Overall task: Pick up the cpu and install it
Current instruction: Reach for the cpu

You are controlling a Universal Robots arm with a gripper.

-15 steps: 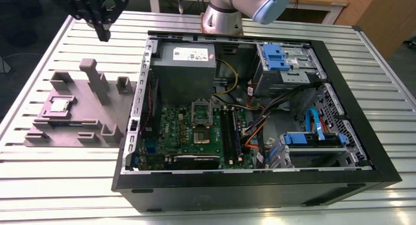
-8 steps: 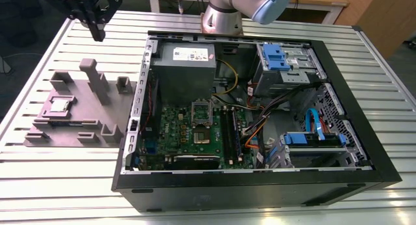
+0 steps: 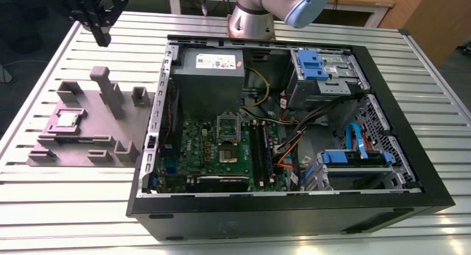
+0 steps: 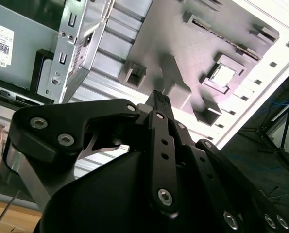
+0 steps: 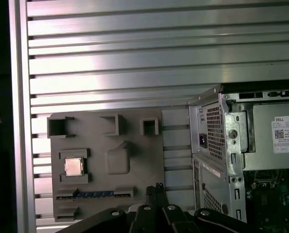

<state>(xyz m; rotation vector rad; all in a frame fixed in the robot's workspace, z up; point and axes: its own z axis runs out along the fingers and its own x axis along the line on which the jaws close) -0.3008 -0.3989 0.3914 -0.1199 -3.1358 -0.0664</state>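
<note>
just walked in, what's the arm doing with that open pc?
The arm's end effector hangs in the air above the table, near the grey fixture tray but apart from it, shut and holding nothing. The cpu sits in its pocket on that tray, untouched, so it has not been picked up yet. The open computer case lies beside the tray, on the exterior view's right.
</note>
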